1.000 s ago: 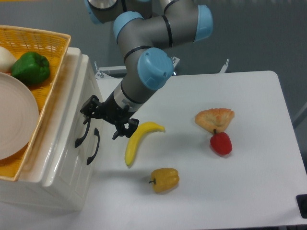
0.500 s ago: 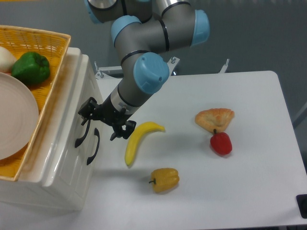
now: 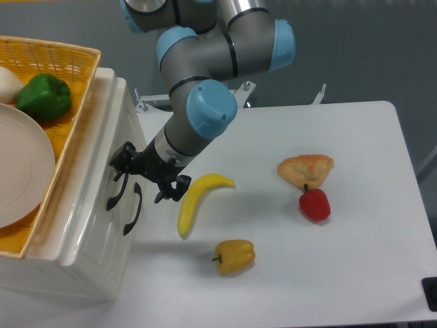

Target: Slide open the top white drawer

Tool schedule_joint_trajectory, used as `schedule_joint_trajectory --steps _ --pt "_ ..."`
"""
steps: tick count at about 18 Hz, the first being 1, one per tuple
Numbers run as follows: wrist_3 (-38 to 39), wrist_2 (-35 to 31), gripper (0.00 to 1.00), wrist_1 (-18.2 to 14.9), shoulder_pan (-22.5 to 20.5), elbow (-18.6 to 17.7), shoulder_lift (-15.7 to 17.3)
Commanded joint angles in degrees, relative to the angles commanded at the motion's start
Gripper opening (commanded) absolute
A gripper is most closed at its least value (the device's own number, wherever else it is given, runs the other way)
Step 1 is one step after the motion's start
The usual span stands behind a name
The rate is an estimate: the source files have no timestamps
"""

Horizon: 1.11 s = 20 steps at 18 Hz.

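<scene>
The top white drawer [image 3: 102,147] is the uppermost front of a glossy white cabinet [image 3: 82,239] standing at the left end of the table [image 3: 355,273]. The front sits flush with the cabinet face, closed. Its curved black handle [image 3: 116,193] lies on the side facing the table, and a second black handle [image 3: 133,208] of the same shape sits just beside it, on the lower drawer front.

The gripper [image 3: 145,175] is right at the drawer's handle end, reaching in from the table side on a grey arm with pale blue joint caps [image 3: 212,113]. Its black fingers [image 3: 123,158] are spread apart, one near the upper end of the drawer's handle and the other out over the table; whether the near finger touches the handle cannot be told, and nothing is gripped between them.

On top of the cabinet rests a yellow wicker basket [image 3: 78,102] holding a green pepper [image 3: 44,97], a white plate [image 3: 24,171] and a pale round thing [image 3: 8,83] at the picture's left edge.

On the table, a banana [image 3: 198,201] lies just beyond the gripper, away from the drawer. A yellow pepper [image 3: 235,256] sits past the banana, nearer the camera. Well away from the drawer lie a pastry [image 3: 306,169] and a red pepper [image 3: 315,204], touching or nearly so.
</scene>
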State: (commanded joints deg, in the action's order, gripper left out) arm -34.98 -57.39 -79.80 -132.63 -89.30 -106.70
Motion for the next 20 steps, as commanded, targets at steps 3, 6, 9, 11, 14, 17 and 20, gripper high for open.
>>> schedule_joint_trajectory --steps 3,6,9,11,14,17,20 --pt "0.0 0.0 1.0 0.1 0.0 -0.1 -0.3" --pt "-0.1 0.0 0.99 0.5 0.1 -0.1 -0.7" --pt "0.0 -0.1 0.99 0.6 0.1 -0.4 -0.8" --pt "0.0 -0.8 0.99 0.5 0.6 -0.4 -0.8" --pt "-0.1 -1.0 0.99 0.6 0.7 -0.4 -0.9" --pt "-0.2 -1.5 0.99 1.2 0.7 -0.4 -0.9" --pt "-0.2 -4.5 0.99 1.8 1.8 -0.4 -1.0"
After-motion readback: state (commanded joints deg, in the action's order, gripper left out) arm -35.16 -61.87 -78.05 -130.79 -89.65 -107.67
